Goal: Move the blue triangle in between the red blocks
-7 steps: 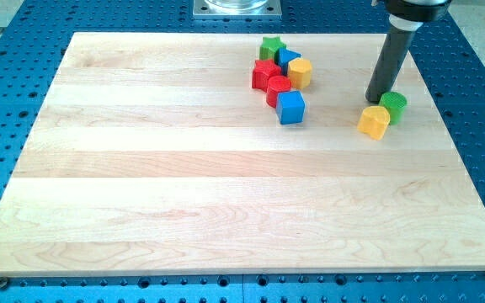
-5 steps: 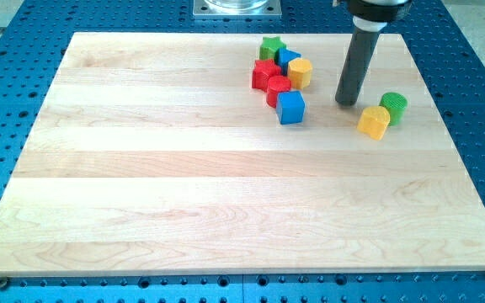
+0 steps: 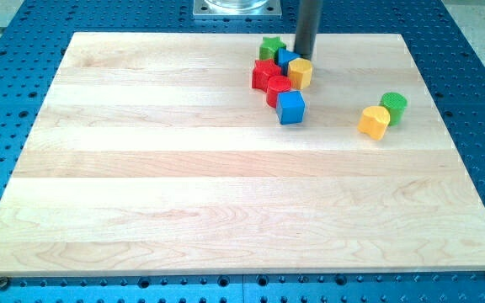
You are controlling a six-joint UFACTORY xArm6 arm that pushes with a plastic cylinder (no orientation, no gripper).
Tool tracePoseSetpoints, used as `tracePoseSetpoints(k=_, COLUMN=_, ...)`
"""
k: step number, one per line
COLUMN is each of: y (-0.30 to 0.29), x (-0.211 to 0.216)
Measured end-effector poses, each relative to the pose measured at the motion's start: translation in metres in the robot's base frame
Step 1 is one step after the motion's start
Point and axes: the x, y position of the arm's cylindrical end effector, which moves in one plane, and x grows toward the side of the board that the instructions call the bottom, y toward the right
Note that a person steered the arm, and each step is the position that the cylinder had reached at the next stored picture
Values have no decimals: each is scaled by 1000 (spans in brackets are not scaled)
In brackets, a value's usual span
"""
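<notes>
My tip (image 3: 303,57) has crossed from the green cylinder (image 3: 393,105) to just behind the blue triangle (image 3: 288,58), which abuts the red blocks (image 3: 269,79). No jaws fitted.

You have open wooden board (image 3: 183,185) across the view's left and bottom; a tight block cluster (image 3: 280,80) near the top blocks passage there.

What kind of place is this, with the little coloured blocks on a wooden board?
Probably a robotics lab bench. A wooden board lies on a blue perforated metal table, and my tip, a dark rod's end, sits beside the blue triangle among toy-like blocks.
</notes>
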Motion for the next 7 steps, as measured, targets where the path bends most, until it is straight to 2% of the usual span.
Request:
tracePoseSetpoints(k=1, y=-35, x=0)
tracePoseSetpoints(k=2, y=-9, x=57)
tracePoseSetpoints(k=3, y=35, x=88)
tracePoseSetpoints(k=4, y=-14, x=63)
tracePoseSetpoints(k=5, y=-16, x=41)
tracePoseSetpoints(k=6, y=14, x=38)
tracePoseSetpoints(k=7, y=33, x=68)
